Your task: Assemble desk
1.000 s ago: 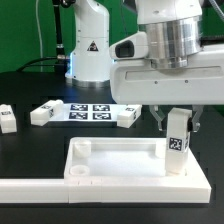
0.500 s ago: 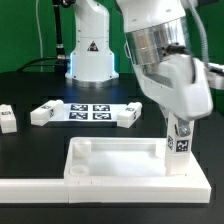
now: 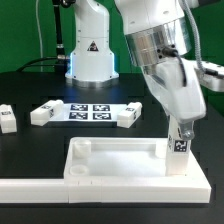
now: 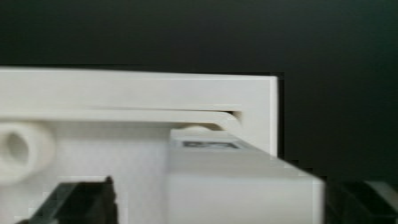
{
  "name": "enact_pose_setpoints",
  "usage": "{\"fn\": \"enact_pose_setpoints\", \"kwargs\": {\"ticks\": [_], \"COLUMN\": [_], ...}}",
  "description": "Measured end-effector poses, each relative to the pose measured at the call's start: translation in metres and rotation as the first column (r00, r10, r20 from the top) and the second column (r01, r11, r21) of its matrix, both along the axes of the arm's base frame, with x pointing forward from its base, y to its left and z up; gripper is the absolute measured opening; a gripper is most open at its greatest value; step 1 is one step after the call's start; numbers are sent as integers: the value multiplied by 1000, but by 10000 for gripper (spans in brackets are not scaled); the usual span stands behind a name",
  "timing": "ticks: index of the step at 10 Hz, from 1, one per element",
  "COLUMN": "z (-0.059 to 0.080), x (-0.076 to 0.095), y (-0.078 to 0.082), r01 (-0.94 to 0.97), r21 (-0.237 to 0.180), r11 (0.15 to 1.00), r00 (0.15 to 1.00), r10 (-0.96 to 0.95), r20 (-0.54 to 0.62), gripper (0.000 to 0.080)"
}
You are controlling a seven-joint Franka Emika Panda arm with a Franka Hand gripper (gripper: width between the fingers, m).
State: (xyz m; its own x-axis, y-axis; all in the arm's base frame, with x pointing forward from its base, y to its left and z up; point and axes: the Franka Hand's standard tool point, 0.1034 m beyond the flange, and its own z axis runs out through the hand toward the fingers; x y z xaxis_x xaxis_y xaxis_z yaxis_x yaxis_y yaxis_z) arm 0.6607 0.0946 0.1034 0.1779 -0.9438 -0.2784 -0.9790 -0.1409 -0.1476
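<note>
The white desk top (image 3: 110, 165) lies rim up near the front of the table. One tagged block leg (image 3: 178, 146) stands upright in its corner socket on the exterior view's right. My gripper (image 3: 178, 128) hangs tilted right over that leg, jaws either side of its upper part. In the wrist view the leg (image 4: 240, 180) sits between my dark fingers (image 4: 80, 200), with a visible gap on one side, so the gripper (image 4: 240, 205) is open. The desk top's rim (image 4: 107, 110) and another round socket (image 4: 18, 150) show beyond.
Three loose legs lie on the black table: one at the exterior view's far left (image 3: 7, 118), two (image 3: 42, 113) (image 3: 128, 117) at the ends of the marker board (image 3: 88, 112). A long white bar (image 3: 100, 190) runs along the front. The robot base (image 3: 88, 50) stands behind.
The wrist has twisted and tilted over the leg since a second ago. The jaws have spread apart and let go of the leg, which stays upright in the corner.
</note>
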Motion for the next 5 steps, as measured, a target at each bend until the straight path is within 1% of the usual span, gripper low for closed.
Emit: {"fn": "enact_pose_setpoints", "kwargs": {"ticks": [1, 2, 5], "z": [3, 2, 2], "x": [3, 4, 4], "y": [1, 4, 3], "r01": [-173, -343, -498], "r21": [-40, -77, -109], "r11": [984, 936, 861], "r00": [984, 936, 856], "r10": [175, 348, 507], "r20": [31, 59, 96], "gripper": [631, 644, 649]}}
